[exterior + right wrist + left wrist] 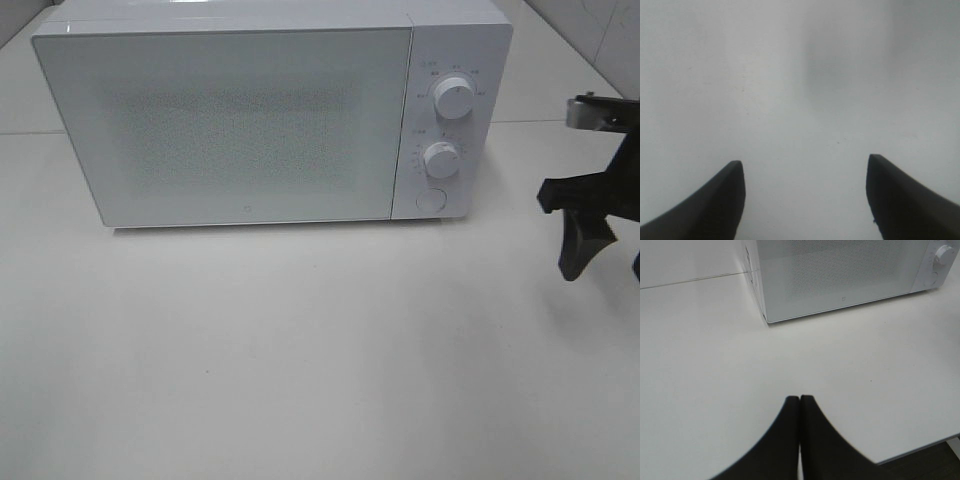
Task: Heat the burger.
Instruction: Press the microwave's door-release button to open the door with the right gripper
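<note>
The burger is out of view in every frame. A white microwave (250, 120) stands at the back of the white table with its door shut, and its perforated window shows nothing inside. My right gripper (612, 255) hovers at the right edge of the exterior view, to the right of the microwave, open and empty. In the right wrist view the right gripper (805, 162) has its fingers wide apart over bare table. My left gripper (800, 398) is shut with nothing in it, in front of the microwave's (840, 275) left corner.
The microwave's control panel carries an upper knob (453, 97), a lower knob (441, 155) and a round button (430, 200). The white table (300, 340) spreads in front of it. The table's front edge (920, 447) shows in the left wrist view.
</note>
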{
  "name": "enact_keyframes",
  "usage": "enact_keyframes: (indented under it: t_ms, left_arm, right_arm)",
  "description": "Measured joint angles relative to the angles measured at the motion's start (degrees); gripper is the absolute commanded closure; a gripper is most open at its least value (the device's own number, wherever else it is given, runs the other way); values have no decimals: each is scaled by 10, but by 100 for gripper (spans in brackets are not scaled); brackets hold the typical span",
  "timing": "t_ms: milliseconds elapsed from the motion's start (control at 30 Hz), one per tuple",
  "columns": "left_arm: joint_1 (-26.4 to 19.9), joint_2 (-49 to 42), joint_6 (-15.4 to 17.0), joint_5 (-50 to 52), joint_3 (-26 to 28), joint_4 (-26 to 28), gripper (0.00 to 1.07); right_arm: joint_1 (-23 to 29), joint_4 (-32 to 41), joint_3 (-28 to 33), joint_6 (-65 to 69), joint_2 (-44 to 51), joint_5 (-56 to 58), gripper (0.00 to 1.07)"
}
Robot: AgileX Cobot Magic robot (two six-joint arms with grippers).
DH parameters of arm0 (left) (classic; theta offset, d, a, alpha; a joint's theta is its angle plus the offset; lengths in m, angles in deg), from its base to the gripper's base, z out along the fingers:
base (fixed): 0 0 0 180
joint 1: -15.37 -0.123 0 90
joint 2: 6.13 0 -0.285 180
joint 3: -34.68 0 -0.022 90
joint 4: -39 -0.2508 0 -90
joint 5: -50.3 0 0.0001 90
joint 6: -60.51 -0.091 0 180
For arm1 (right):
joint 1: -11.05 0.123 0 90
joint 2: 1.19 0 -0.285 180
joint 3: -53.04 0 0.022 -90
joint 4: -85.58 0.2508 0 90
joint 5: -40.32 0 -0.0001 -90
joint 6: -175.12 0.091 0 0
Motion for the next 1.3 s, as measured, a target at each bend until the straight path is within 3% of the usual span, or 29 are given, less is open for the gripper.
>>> enact_keyframes:
  t_ms: [100,400,600,800,867,1033,1300]
  left_arm:
    - [0,0,0,0,0,0,107]
    - [0,0,0,0,0,0,107]
    - [0,0,0,0,0,0,107]
    - [0,0,0,0,0,0,107]
    - [0,0,0,0,0,0,107]
    - [0,0,0,0,0,0,107]
    - [0,0,0,0,0,0,107]
  right_arm:
    - [-25,-6,0,2,26,19,40]
    - [-31,-18,6,3,125,77,41]
    - [-31,-18,96,2,272,92,41]
    - [-31,-18,149,-9,359,93,41]
    - [-31,-18,194,-10,446,93,41]
    - [-31,-18,249,-11,545,92,41]
    - [-31,-18,277,-14,677,58,41]
